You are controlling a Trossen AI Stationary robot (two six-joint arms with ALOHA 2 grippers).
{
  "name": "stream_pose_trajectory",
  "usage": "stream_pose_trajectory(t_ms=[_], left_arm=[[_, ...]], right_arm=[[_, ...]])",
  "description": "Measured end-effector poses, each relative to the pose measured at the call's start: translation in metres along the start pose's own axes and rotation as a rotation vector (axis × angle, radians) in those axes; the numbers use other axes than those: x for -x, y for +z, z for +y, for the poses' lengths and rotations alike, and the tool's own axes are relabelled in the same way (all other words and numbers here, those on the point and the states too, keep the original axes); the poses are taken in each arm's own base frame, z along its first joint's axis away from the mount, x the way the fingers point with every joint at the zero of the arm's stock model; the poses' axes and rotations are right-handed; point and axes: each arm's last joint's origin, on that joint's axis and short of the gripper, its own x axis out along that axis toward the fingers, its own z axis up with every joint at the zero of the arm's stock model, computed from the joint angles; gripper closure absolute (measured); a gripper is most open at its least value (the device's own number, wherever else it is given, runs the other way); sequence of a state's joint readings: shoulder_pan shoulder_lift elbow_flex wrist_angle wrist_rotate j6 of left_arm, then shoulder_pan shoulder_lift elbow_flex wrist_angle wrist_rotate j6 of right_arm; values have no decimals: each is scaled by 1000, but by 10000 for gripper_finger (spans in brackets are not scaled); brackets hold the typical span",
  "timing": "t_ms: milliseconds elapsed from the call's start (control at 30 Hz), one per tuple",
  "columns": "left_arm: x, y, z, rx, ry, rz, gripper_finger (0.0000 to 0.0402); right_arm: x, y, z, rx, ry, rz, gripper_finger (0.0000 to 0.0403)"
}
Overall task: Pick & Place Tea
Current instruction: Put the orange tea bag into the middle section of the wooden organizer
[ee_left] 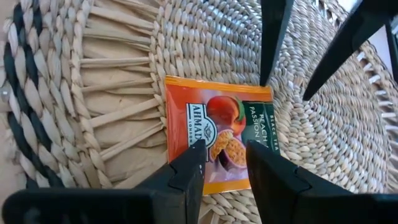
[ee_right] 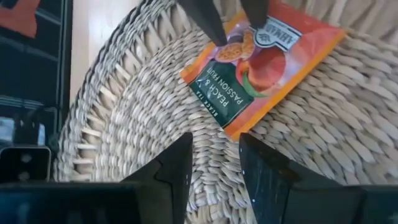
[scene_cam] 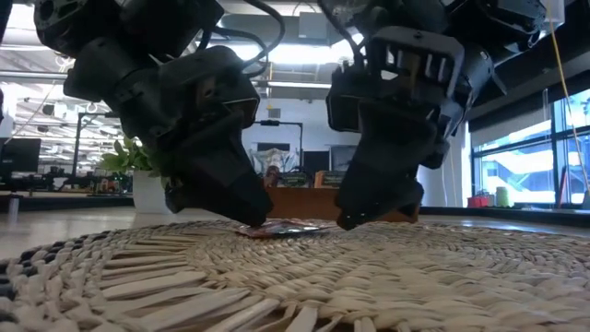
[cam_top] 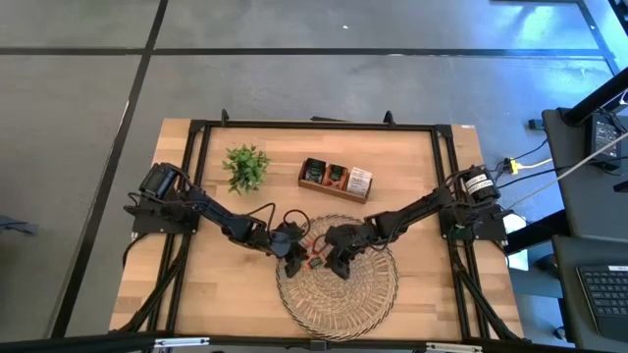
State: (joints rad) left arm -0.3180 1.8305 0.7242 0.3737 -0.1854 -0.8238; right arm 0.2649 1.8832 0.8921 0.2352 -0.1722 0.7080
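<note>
One orange tea sachet (ee_left: 214, 134) with a dark green end lies flat on the round woven tray (cam_top: 294, 312), near its far-left part (cam_top: 314, 259). My left gripper (ee_left: 225, 149) is open, its tips low over the sachet's orange half. My right gripper (ee_right: 216, 142) is also open. It faces the left one across the sachet (ee_right: 261, 62), with its tips low over bare weave beside the sachet's green end. In the low view both grippers (scene_cam: 249, 217) (scene_cam: 355, 219) reach down to the tray with the sachet (scene_cam: 277, 229) between them. More sachets stand in the wooden box (cam_top: 336, 178). My left gripper comes slanting down from above and from the table's left. Its two open fingertips (ee_left: 198, 152) are over the top face of the sachet, near the middle of one edge (ee_left: 217, 171). The sachet lies flat on the tray. Whether the tips touch it, I cannot tell.
The brown three-compartment box sits at the far middle of the table, behind the tray. A small green plant (cam_top: 245, 167) stands to its left. Bare wooden table (cam_top: 432, 196) lies to either side of the tray. The two grippers are close together over the tray's far half.
</note>
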Motion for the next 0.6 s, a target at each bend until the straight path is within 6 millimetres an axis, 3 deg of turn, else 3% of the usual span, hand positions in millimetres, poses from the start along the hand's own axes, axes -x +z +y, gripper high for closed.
stream_pose_trajectory(t_ms=[167, 600], left_arm=[[0, -1, -2, -6, -4, -6, 288], [12, 4, -10, -403, -77, -10, 288]], right_arm=[[0, 0, 0, -74, -3, -3, 270], [1, 2, 3, 68, 48, -8, 270]])
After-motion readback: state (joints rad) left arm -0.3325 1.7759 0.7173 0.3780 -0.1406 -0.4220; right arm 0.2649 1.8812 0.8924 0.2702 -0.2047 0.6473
